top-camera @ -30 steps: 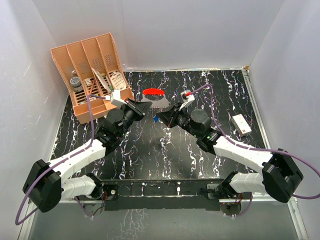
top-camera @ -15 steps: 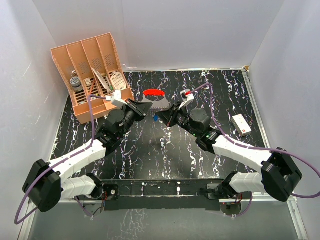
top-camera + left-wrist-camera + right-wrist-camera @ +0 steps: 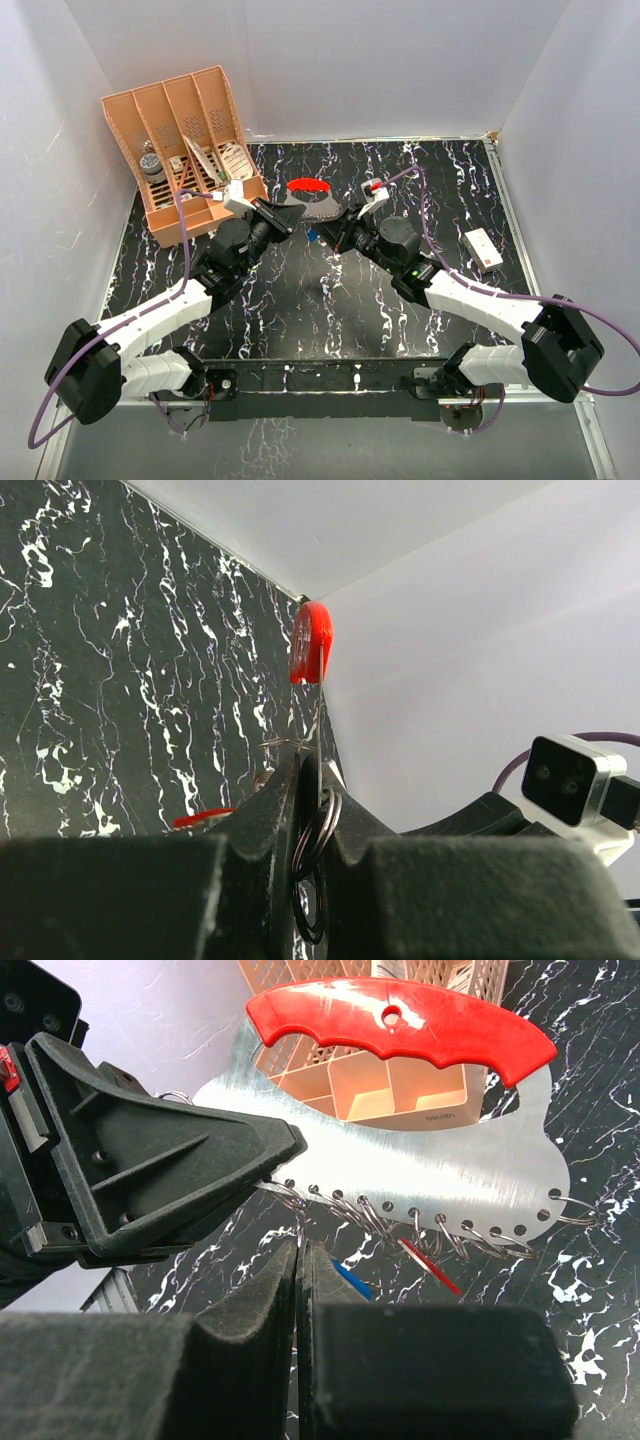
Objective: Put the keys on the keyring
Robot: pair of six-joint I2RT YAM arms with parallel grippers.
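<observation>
Keyring point(image 3: 400, 1180), pinched by left gripper point(image 3: 312, 780), hangs in front of orange organizer point(image 3: 390, 1085).

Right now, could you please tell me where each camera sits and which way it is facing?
Top external: high behind the arm bases, looking down at the table; left arm and right arm both show.
Left wrist: on the left arm, looking along the shut left fingers at the keyring plate edge-on; the right arm's camera shows too.
Right wrist: on the right arm, looking over the shut right fingers at the plate's flat face, the left fingers and orange organiser.
Shared: both wrist views show the red-handled plate, from different angles.
</observation>
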